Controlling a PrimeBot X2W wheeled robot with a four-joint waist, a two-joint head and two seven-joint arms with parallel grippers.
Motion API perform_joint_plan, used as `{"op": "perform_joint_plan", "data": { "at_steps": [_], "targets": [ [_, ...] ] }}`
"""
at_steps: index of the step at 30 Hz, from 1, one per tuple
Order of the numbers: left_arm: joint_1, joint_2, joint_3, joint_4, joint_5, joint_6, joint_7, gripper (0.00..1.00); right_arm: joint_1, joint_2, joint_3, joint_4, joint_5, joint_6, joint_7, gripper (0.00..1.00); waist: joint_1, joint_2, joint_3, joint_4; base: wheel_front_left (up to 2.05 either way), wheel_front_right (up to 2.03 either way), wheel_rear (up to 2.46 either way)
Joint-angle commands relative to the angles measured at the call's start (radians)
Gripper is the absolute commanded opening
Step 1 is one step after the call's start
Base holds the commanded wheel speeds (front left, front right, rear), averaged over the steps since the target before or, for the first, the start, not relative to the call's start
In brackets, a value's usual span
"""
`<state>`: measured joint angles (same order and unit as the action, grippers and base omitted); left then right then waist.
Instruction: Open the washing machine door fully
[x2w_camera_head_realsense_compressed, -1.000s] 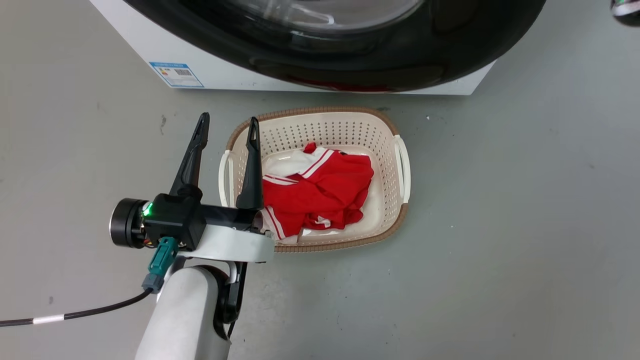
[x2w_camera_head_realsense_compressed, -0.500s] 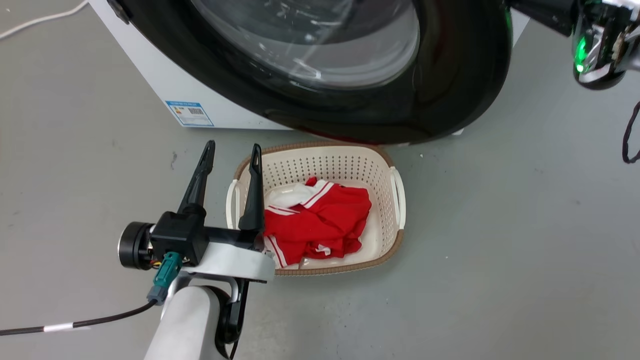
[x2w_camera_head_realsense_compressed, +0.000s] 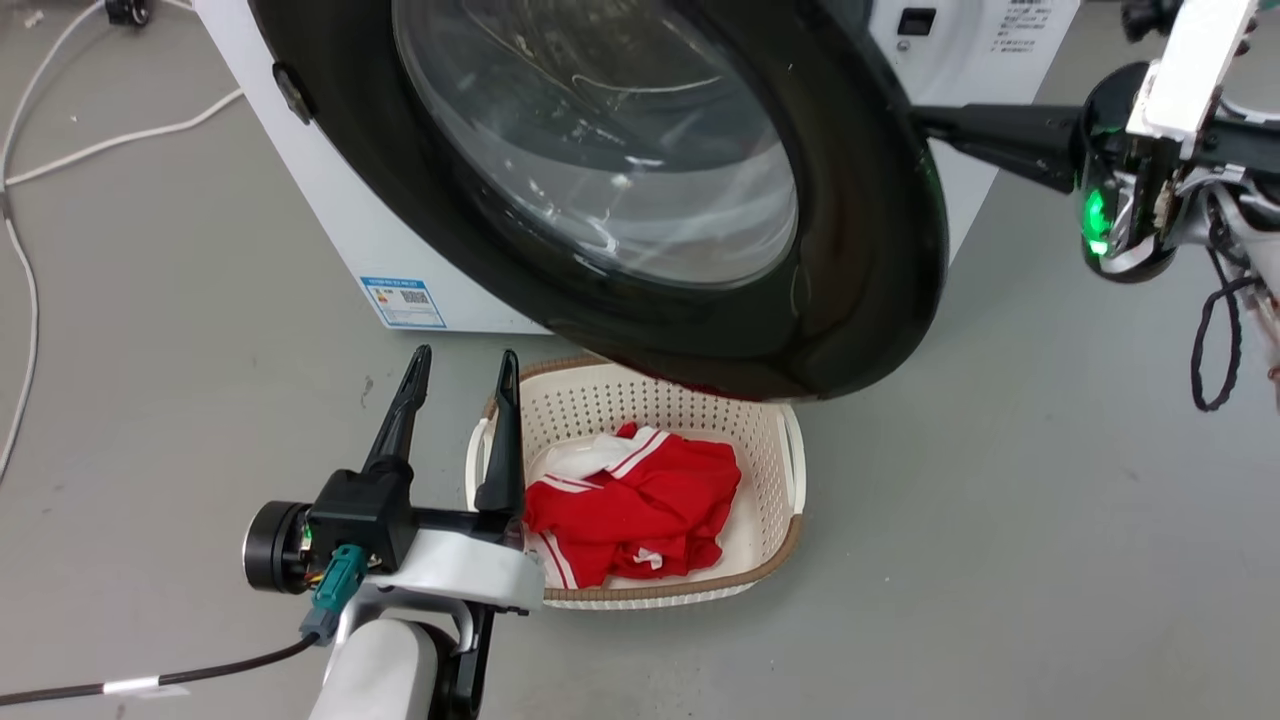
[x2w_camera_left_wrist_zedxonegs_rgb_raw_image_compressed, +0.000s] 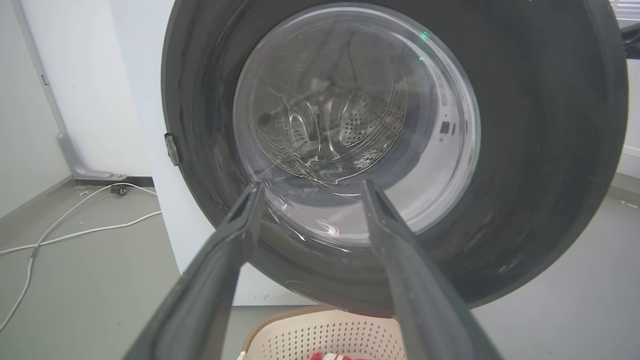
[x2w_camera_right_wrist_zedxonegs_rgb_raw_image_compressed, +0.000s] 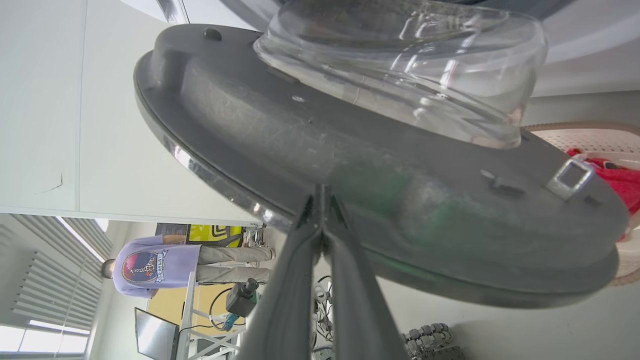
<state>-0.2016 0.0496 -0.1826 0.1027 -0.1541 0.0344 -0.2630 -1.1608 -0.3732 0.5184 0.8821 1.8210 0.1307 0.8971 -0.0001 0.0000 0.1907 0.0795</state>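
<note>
Nearest, low on the left of the head view: left gripper (x2w_camera_head_realsense_compressed: 465, 353), fingers spread wide, nothing between them, hanging above the grey floor (x2w_camera_head_realsense_compressed: 1000, 550) just beside the basket (x2w_camera_head_realsense_compressed: 600, 400). In the left wrist view, aimed straight at the glass of the door (x2w_camera_head_realsense_compressed: 850, 250).

Just beyond: cream basket on the floor, red and white cloth (x2w_camera_head_realsense_compressed: 640, 500) heaped inside, far rim tucked under the door's lower edge.

Above the basket: door, a glossy black ring round a clear bulging window (x2w_camera_head_realsense_compressed: 600, 150), swung partway out from the washer (x2w_camera_head_realsense_compressed: 330, 220). Left rim close to the washer, right rim standing well out. Small metal fitting (x2w_camera_left_wrist_zedxonegs_rgb_raw_image_compressed: 171, 149) on the left rim. Drum holes visible through the glass in the left wrist view.

Behind the right rim: right gripper (x2w_camera_right_wrist_zedxonegs_rgb_raw_image_compressed: 320, 192), reaching in from the right, fingers pressed together to a single point, clasping nothing, tips set against the door's grey inner face. Square latch (x2w_camera_right_wrist_zedxonegs_rgb_raw_image_compressed: 570, 177) on that face, well off to one side of the tips.

Farther back: white washer, blue label (x2w_camera_head_realsense_compressed: 403, 302) low on its panel, white cables (x2w_camera_head_realsense_compressed: 100, 150) trailing over the floor past its left corner.

Farthest, in the right wrist view: a person (x2w_camera_right_wrist_zedxonegs_rgb_raw_image_compressed: 145, 262) in a lilac top.
</note>
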Motion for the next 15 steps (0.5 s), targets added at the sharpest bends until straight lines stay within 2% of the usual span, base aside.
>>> {"op": "perform_joint_plan", "data": {
  "at_steps": [1, 15],
  "targets": [
    [0.017, 0.001, 0.004, 0.003, -0.004, -0.005, -0.003, 1.0, 0.029, 0.01, 0.008, -0.017, 0.014, 0.0, 0.014, 0.0, 0.0001, 0.0, -0.021, -0.004, 0.0, 0.0, 0.0],
    [0.073, 0.001, 0.013, 0.023, 0.009, -0.023, -0.003, 1.0, 0.216, 0.051, 0.075, -0.154, 0.076, 0.0, 0.001, 0.0, 0.0001, 0.0, -0.115, -0.014, 0.0, 0.0, 0.0]
  ]
}}
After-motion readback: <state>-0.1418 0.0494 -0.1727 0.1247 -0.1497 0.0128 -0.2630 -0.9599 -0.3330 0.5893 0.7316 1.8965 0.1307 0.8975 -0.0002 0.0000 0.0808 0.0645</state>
